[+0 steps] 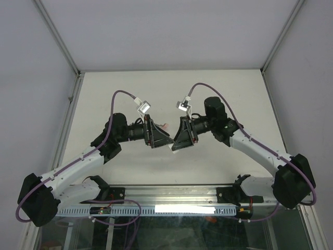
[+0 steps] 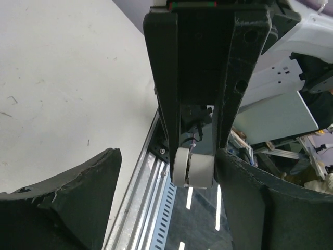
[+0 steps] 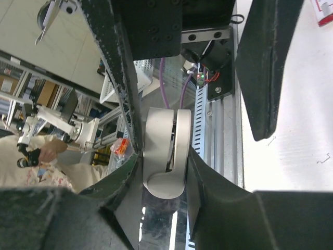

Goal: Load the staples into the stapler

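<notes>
R claw (image 3: 162, 159) clamped on stapler (image 3: 166, 140) — it sits between L claw (image 2: 167, 166) jaws, which stand wide. No staples in view. Step: opening stapler, I reckon — next, L must pinch its top w/o twisting.

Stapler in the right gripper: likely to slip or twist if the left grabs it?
Probably light: the stapler is smaller than the right gripper pinching it. Its shell looks smooth, rounded, so it may pivot or slip. Likely rigid: holds shape under the pinch.
</notes>
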`<state>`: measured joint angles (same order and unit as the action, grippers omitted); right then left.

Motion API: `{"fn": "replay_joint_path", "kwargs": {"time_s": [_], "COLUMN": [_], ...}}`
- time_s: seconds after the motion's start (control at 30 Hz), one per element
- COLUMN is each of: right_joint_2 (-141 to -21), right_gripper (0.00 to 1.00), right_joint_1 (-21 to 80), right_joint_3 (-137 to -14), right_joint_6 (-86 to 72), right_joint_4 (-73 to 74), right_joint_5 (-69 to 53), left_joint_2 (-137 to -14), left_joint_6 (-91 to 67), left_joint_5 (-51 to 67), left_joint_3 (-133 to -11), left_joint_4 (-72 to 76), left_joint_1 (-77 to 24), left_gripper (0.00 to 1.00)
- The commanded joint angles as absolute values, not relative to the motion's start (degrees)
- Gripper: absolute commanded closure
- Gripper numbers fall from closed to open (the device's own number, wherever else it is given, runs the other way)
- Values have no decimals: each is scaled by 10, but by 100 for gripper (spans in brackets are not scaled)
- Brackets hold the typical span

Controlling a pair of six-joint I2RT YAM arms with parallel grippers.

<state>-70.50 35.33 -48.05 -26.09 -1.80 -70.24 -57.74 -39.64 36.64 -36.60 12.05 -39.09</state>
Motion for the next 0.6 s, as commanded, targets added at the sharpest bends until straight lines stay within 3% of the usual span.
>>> {"fn": "replay_joint_path", "kwargs": {"time_s": [0.0,0.17,0.33,0.57], "right_joint_2": [-713,-719,-729,-748], "right_gripper": [100,100,100,100], "right_joint_1": [363,364,364,364], "right_joint_3": [-527,-545,-556,-567], "right_joint_6": [-212,-172,-143,-125], "right_joint_4": [-14,35,65,87], "right_joint_5": [-759,-756,-742,-736], "left_joint_2": [-571,-574,-572,-573], "left_joint_6": [-426,-440,-445,-443], "left_joint_5": [380,389,403,397], "left_joint_3": [-372,-369,-370,-370], "left_joint_4": [182,182,180,158], "left_joint_1": [-398,-399,-399,-399], "left_gripper": [30,50,59,44]}}
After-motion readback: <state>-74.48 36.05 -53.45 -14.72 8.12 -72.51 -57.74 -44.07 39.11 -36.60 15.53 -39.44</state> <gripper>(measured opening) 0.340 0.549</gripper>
